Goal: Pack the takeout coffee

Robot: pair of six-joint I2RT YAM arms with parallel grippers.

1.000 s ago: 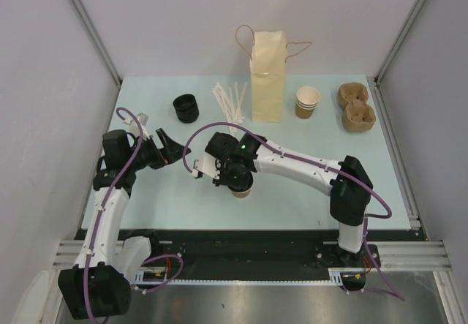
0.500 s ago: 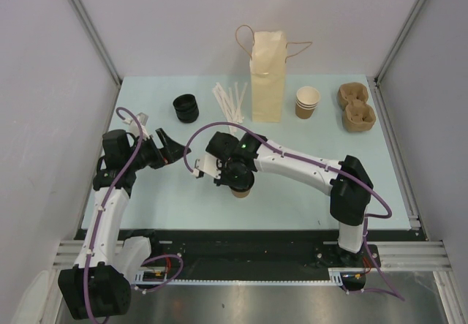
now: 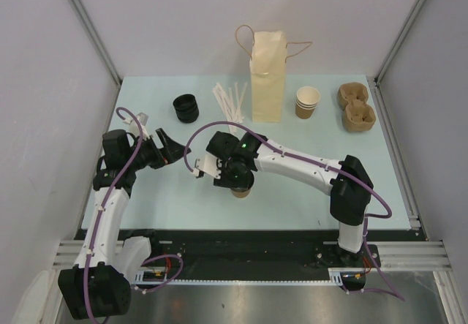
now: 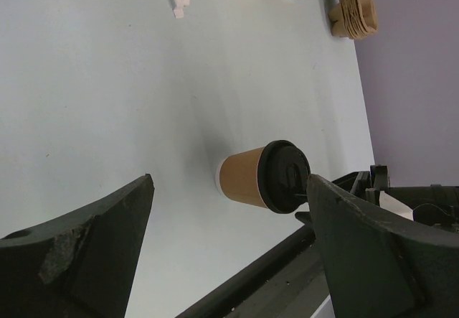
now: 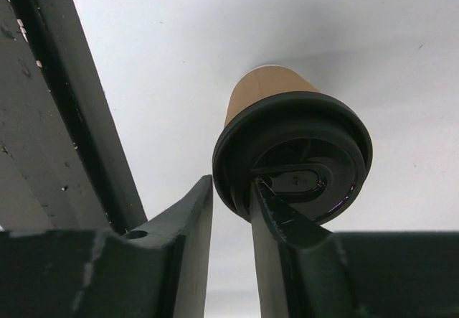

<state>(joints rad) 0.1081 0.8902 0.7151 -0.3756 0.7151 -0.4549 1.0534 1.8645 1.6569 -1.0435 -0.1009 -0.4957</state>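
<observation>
The right gripper [image 5: 231,185] is at the coffee cup's [image 5: 262,88] lid [image 5: 301,146], grip unclear, presumably to lift it; the left gripper [image 3: 172,151] hangs open.

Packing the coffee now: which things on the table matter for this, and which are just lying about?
Job: takeout coffee; paper bag, likely where it goes.
Lying about: black lids; white sticks; lidless cups; pulp carriers.
</observation>
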